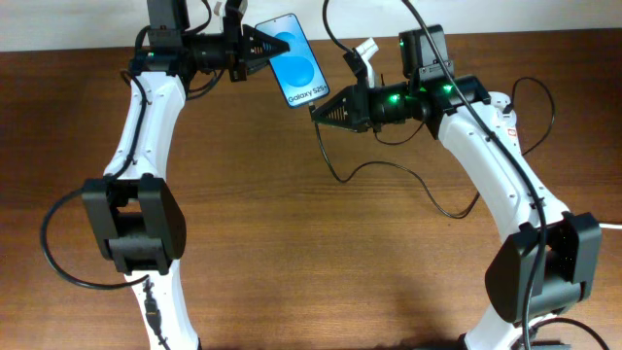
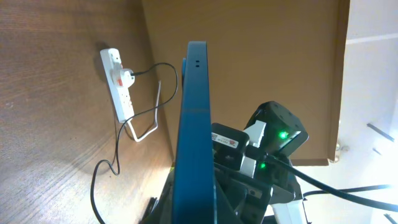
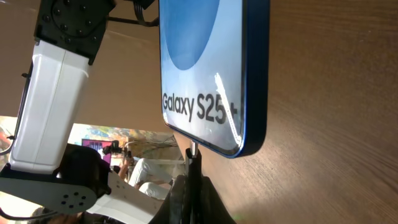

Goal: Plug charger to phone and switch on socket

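Phone [image 1: 294, 60] clamped in left hand [image 1: 262, 46]; right hand [image 1: 319, 110] pinching charger [image 3: 194, 148] tip at phone's bottom edge.

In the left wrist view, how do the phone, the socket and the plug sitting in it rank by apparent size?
1. phone: largest, though it is nearest the camera, which inflates it.
2. socket.
3. plug in the socket: smallest.

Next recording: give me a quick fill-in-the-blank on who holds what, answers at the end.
1. The left gripper grips the ___.
2. The right gripper pinches the tip of the ___.
3. The blue screen reads Galaxy ___.
4. The socket has exactly ___ plug in it.
Missing words: phone; charger; S25; one.
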